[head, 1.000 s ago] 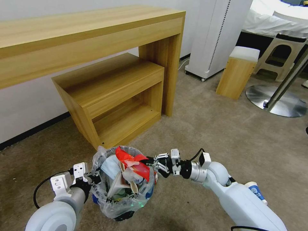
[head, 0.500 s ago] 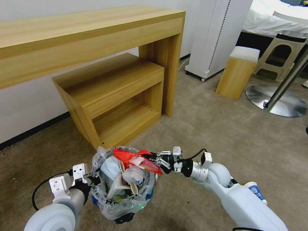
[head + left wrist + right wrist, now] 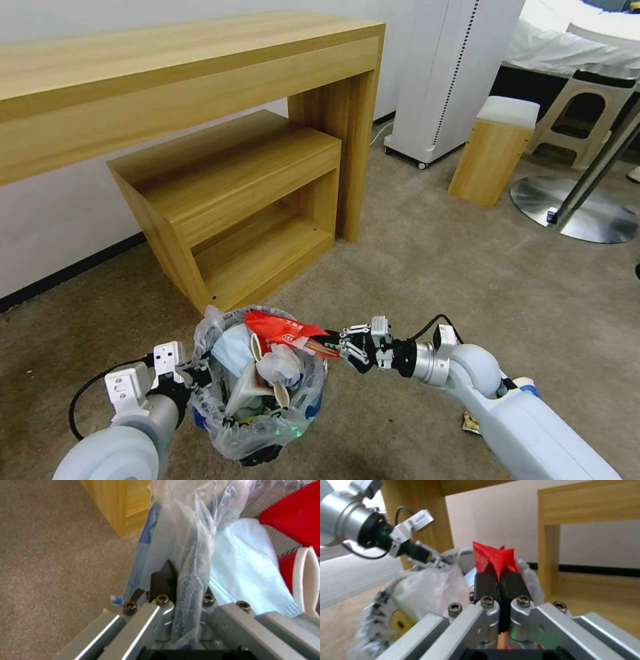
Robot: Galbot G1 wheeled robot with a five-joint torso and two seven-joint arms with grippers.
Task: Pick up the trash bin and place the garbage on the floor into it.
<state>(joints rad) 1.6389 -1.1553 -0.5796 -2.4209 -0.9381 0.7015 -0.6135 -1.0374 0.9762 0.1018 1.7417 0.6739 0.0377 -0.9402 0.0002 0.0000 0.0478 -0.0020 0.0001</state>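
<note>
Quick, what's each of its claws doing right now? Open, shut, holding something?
Left gripper: shut on the rim of the trash bin, pinching its plastic liner.
Right gripper: shut on the red wrapper, at the bin's rim.

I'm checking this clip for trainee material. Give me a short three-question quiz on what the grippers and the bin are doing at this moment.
1. True or false: the right gripper is shut on the red wrapper.
2. What does the left gripper clamp: A the wooden shelf unit, B the rim of the trash bin, C the pale-blue mask?
3. Fill in: the wrapper lies across the bin's ____.

Key: 1 true; 2 B; 3 top.
</note>
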